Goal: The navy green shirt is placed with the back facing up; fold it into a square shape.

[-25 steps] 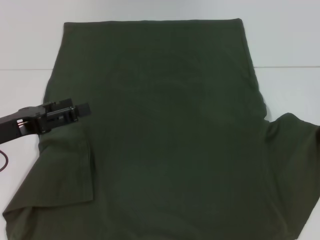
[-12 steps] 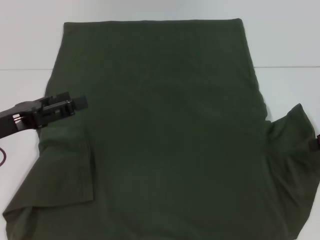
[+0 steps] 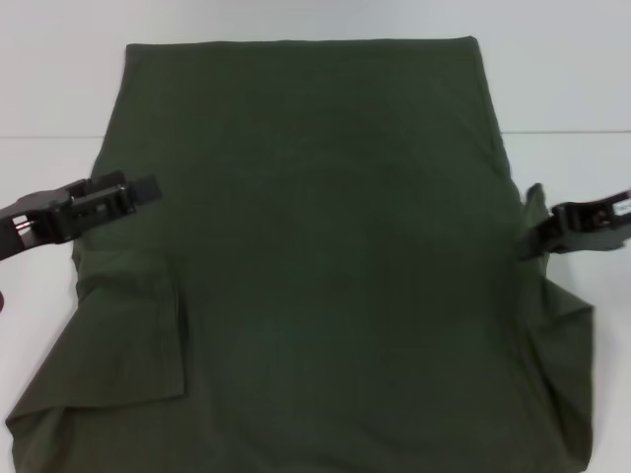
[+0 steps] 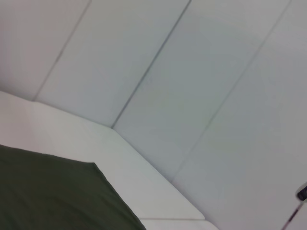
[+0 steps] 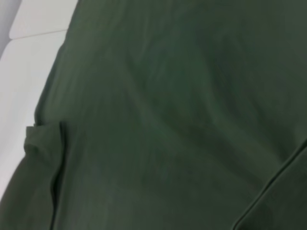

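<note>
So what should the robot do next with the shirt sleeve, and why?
Probably carry the right gripper inward over the navy green shirt: it pinches the raised right sleeve at the shirt's edge. The left sleeve is folded in, with the left gripper above that side.

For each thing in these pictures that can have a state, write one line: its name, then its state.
Shirt: spread flat on the table, plain side up, left sleeve folded in, right sleeve lifted.
Left gripper: over the shirt's left edge, holding nothing.
Right gripper: at the right edge, shut on the sleeve.
</note>
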